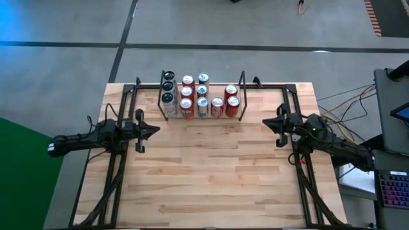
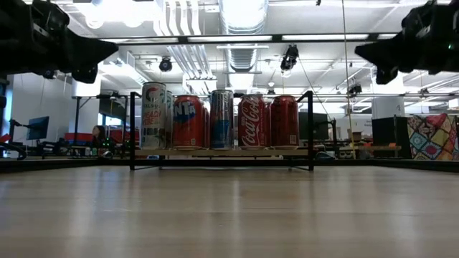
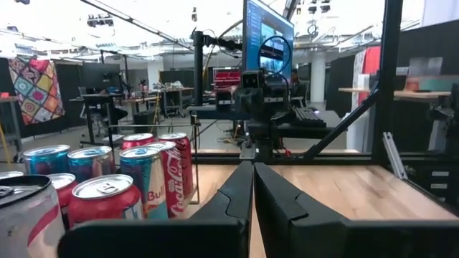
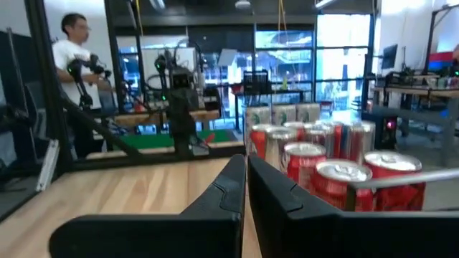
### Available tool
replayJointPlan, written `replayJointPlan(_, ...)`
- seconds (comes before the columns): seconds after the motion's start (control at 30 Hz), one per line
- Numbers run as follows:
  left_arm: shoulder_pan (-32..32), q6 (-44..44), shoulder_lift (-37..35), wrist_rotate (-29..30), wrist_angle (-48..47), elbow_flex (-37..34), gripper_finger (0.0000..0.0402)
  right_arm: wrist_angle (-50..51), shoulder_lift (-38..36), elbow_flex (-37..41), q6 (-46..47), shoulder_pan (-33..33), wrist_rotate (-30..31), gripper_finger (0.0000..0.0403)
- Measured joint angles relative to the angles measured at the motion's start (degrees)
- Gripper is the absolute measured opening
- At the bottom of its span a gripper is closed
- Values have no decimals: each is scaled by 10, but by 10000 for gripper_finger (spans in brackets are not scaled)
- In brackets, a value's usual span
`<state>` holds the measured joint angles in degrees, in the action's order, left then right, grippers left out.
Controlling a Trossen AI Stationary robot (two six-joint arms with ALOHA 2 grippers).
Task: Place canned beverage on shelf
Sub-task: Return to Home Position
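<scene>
Along the tabletop's (image 1: 211, 172) far edge, the shelf (image 1: 241, 80) holds twelve soda cans (image 1: 186, 105) seen from above, five from table level; left jaws and right jaws are closed, empty.

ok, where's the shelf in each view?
High: shelf top-centre of the table.
Low: shelf dead centre, cans in a row.
Left wrist: shelf around cans beside the left gripper.
Right wrist: shelf across cans beside the right gripper.
Shared landmark: red cans.

A person (image 4: 72, 54) (white shirt) stands beyond the wooden table (image 4: 107, 193).
</scene>
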<state>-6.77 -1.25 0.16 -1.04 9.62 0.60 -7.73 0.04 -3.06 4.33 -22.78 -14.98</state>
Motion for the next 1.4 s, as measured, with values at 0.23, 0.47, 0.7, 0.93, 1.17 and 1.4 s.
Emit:
replayJointPlan(0.23, 0, -14, 1, 0, -21, 0, 0, 46, 5, 23, -41, -1, -9, 9)
replayJointPlan(0.47, -1, -28, 5, 11, -50, 0, 0, 50, 27, 23, -70, -1, 22, 9)
replayJointPlan(0.7, -1, -26, 5, 38, -65, 0, 0, 61, 53, 23, -35, -1, 89, 9)
replayJointPlan(0.93, -1, -5, 7, 42, -70, 0, 0, 62, 68, 24, -67, -1, 91, 9)
replayJointPlan(1.17, -1, -11, 10, 41, -75, 4, 0, 61, 69, 24, -58, -1, 91, 9)
replayJointPlan(1.4, -1, -11, 10, 41, -76, 5, 0, 61, 69, 24, -58, -1, 91, 9)
